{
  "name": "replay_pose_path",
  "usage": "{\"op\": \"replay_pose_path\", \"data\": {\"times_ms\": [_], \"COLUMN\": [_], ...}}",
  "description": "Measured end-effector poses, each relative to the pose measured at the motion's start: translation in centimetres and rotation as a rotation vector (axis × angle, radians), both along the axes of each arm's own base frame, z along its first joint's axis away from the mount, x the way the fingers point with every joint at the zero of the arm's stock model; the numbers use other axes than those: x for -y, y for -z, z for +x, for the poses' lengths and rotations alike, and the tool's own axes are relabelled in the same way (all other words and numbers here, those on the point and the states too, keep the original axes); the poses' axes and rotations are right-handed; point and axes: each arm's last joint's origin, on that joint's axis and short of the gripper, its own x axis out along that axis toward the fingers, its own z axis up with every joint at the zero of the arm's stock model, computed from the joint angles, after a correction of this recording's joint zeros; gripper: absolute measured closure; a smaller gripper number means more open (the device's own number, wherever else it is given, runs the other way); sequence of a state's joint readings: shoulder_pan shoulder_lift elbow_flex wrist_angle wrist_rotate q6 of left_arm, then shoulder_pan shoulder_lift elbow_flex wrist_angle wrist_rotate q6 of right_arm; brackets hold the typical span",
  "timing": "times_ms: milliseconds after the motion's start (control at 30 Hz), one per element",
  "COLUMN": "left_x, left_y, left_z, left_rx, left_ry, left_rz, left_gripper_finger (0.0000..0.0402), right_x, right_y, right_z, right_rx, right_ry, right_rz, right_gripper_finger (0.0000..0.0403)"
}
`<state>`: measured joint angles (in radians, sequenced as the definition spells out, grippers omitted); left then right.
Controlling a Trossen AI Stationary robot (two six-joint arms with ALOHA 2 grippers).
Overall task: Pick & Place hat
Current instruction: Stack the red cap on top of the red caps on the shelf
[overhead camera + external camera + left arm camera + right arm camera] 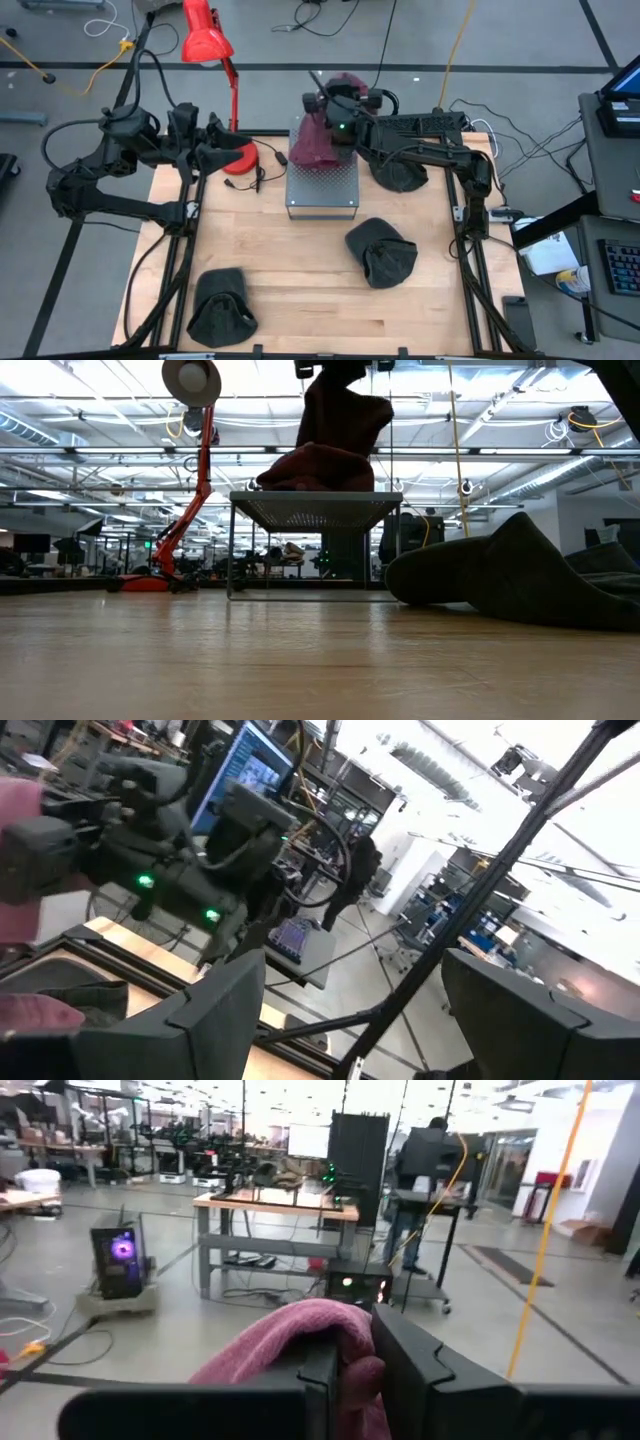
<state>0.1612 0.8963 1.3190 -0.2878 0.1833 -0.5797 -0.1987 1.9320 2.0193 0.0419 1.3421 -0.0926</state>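
Right gripper (335, 112), fingers pinched on the maroon hat (318, 140), holds it above the rack (322, 185); its lower end rests on the middle of the rack's top. The hat hangs lengthwise, long axis near vertical. Released here, it may slide off behind the rack. Left gripper (222, 152) idles left of the rack, fingers apart.

Bright overhead ceiling lights glare in the low view; left wrist view blurred.

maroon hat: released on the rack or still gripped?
Gripped. The right hand pinches the maroon fabric hat, whose lower part rests on the metal mesh rack.
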Motion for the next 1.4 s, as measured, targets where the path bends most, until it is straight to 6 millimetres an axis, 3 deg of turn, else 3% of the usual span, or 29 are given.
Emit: {"op": "replay_pose_path", "data": {"times_ms": [133, 400, 933, 1267, 1400], "left_x": [0.0, 0.2, 0.5, 0.6, 0.7], "left_y": [0.0, 0.0, 0.0, 0.0, 0.0], "left_z": [0.0, 0.0, 0.0, -0.1, -0.1], "left_rx": [0.000, -0.003, -0.010, -0.018, -0.020], "left_ry": [0.014, 0.082, 0.162, 0.233, 0.245], "left_rz": [0.002, 0.000, -0.034, -0.065, -0.061], "left_gripper_finger": [0.0091, 0.0091, 0.0091, 0.0091, 0.0091], "right_x": [-0.1, -0.7, -6.3, -6.6, -6.6], "right_y": [0.5, 4.3, 6.6, 9.0, 9.1], "right_z": [0.3, 3.1, 5.1, 6.4, 6.2], "right_rx": [-0.009, -0.035, -0.166, -0.147, -0.149], "right_ry": [0.016, 0.052, 0.024, -0.017, -0.016], "right_rz": [0.006, 0.018, 0.013, 0.020, 0.021], "right_gripper_finger": [0.0365, 0.0365, 0.0364, 0.0364, 0.0364]}}
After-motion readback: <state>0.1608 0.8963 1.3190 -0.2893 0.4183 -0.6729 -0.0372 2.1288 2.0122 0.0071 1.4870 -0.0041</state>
